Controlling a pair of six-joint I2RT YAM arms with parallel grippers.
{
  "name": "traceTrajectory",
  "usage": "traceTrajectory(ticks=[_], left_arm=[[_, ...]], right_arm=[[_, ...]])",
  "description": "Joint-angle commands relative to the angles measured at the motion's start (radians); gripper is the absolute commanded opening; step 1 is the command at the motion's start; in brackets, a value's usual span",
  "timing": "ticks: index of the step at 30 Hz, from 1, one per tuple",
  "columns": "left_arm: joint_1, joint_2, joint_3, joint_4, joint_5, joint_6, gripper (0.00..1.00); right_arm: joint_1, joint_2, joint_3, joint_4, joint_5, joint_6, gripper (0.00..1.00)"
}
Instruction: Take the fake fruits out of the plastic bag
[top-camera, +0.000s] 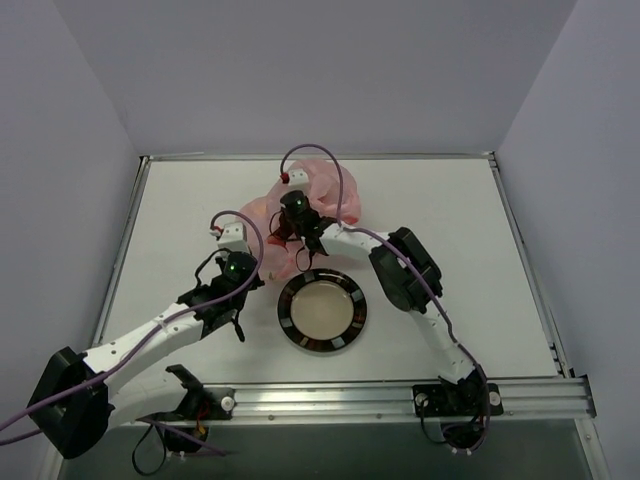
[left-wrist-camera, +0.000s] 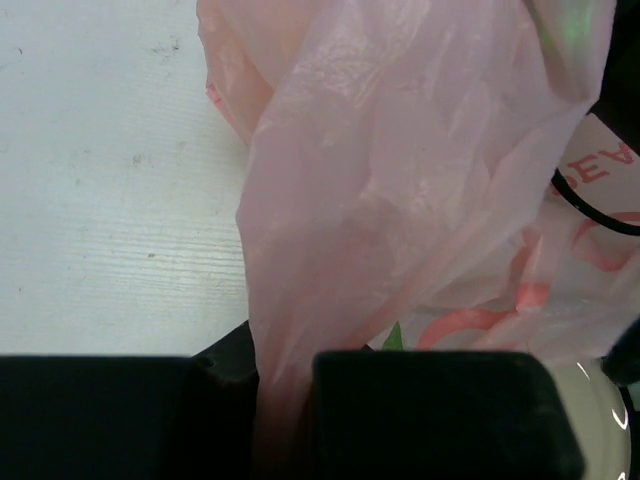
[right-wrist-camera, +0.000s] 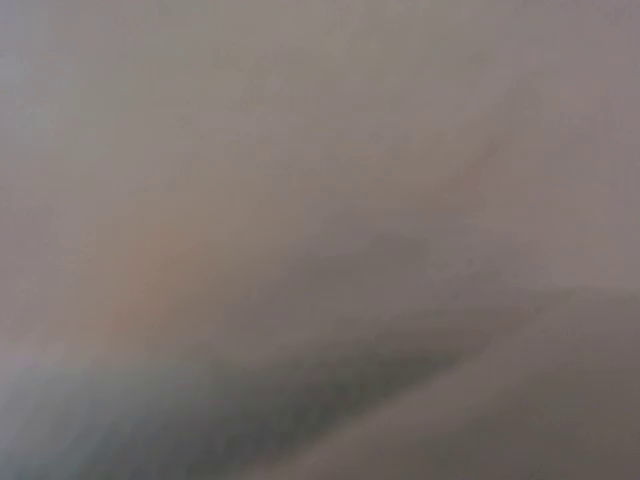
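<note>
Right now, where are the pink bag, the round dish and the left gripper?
plastic bag (left-wrist-camera: 400, 200): left wrist view, on its crinkly pink film.
round dish (top-camera: 360, 312): top external view, on its dark rim.
left gripper (left-wrist-camera: 285, 375): left wrist view, between its fingertips.

1. The left arm (top-camera: 140, 340) and the right arm (top-camera: 445, 340) are both made of white links joined by bulky black joints.
2. A purple cable (top-camera: 250, 225) runs along each arm and loops above the wrist.
3. A small green light (top-camera: 234, 268) glows on each black wrist.
4. The right cable ends in a red plug (top-camera: 287, 177), and the left cable ends at a white block (top-camera: 232, 232).
5. The left arm's fingers (left-wrist-camera: 430, 410) are black, blocky and matte.
</note>
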Motion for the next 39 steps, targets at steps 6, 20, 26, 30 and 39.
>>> traceTrajectory(ticks=[6,20,26,30,39], left_arm=[[0.013,-0.002,0.014,0.067,-0.008,0.013,0.02],[0.017,0.040,0.109,0.082,-0.046,0.021,0.02],[0.020,0.095,0.183,0.115,-0.052,0.028,0.02],[0.025,0.155,0.209,0.142,-0.057,0.034,0.02],[0.039,0.253,0.293,0.201,-0.071,0.071,0.02]], right_arm=[[-0.026,-0.288,-0.156,0.177,-0.122,0.088,0.00],[-0.056,-0.587,-0.350,0.145,-0.243,0.248,0.00],[-0.055,-0.754,-0.505,0.084,-0.334,0.268,0.00],[-0.052,-0.868,-0.568,0.085,-0.401,0.254,0.00],[-0.035,-1.110,-0.680,0.012,-0.484,0.199,0.00]])
